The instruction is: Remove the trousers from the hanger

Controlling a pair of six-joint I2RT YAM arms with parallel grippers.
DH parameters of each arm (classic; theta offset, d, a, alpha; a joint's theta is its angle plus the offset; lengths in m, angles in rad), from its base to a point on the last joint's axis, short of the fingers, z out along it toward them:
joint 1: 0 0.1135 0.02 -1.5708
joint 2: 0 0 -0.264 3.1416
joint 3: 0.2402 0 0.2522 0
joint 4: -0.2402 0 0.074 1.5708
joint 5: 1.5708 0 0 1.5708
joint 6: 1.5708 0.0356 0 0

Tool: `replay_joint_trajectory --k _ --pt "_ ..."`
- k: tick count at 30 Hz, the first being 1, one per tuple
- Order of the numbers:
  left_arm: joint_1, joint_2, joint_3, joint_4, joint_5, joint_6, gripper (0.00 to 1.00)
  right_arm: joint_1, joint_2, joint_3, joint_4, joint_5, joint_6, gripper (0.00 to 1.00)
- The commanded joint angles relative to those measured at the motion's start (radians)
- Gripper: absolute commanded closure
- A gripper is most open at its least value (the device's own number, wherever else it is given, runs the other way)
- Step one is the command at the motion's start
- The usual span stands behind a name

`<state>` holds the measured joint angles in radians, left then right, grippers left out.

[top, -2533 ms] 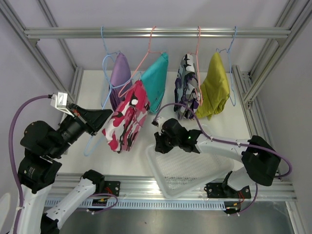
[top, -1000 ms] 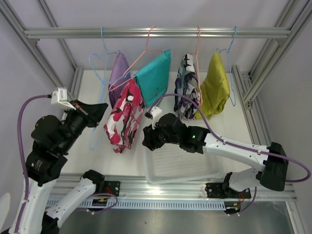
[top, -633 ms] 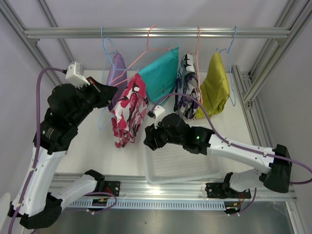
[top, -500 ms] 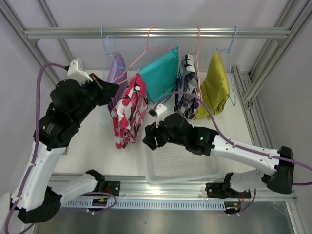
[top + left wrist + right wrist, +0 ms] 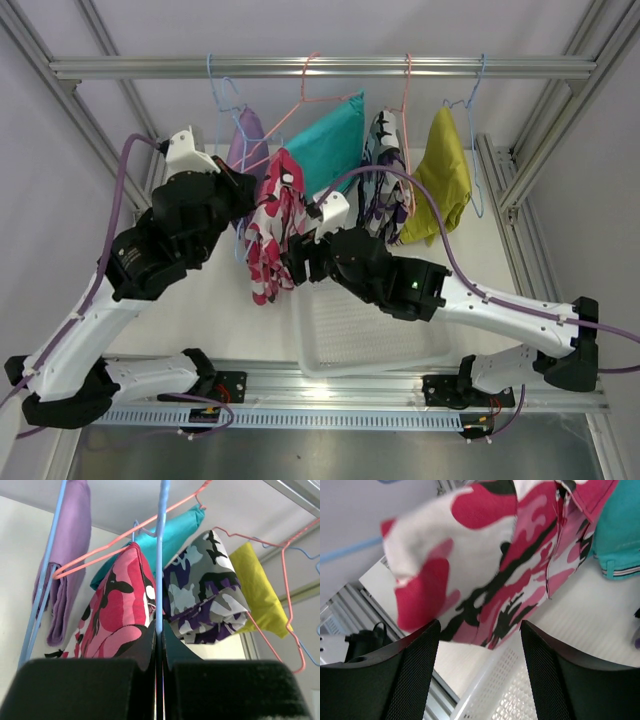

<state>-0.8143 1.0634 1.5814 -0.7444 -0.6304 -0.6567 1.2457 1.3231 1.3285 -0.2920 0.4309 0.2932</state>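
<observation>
Hanger pinned for the pull
Left gripper [image 5: 158, 636] clamps the blue hanger [image 5: 160, 555], apparently steadying the pink camouflage trousers [image 5: 268, 240] left of centre; right gripper [image 5: 480, 645] sits just below, jaws apart, ready to pull.

We look down from above behind the arms [image 5: 150, 260], both wrist views peer in, close, all three sharing the pink camouflage trousers [image 5: 268, 235].

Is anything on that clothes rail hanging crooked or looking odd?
Yes. The teal trousers hang sharply tilted on their pink hanger, unlike the straight mustard trousers. The left gripper pinches a blue hanger wire.
</observation>
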Motion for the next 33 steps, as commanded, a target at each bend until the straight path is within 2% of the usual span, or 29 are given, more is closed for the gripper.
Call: replay_joint_trajectory --k 1,7,20,28,33 --pt "-0.051 0.004 0.06 0.175 -0.301 -0.026 1.0 0.023 0.045 0.084 0.071 0.106 -0.026 0.3" --pt "-0.114 0.033 0.061 0.191 -0.408 -0.018 1.0 0.044 0.11 0.129 0.094 0.117 -0.061 0.27" --pt "-0.123 0.04 0.042 0.235 -0.428 0.052 0.99 0.126 0.077 0.127 0.113 0.127 -0.106 0.25" --pt "-0.128 0.026 0.023 0.223 -0.423 0.037 1.0 0.115 0.096 0.146 0.132 0.213 -0.149 0.2" --pt "-0.131 0.024 0.025 0.22 -0.427 0.043 1.0 0.052 0.128 0.152 0.152 0.261 -0.147 0.2"
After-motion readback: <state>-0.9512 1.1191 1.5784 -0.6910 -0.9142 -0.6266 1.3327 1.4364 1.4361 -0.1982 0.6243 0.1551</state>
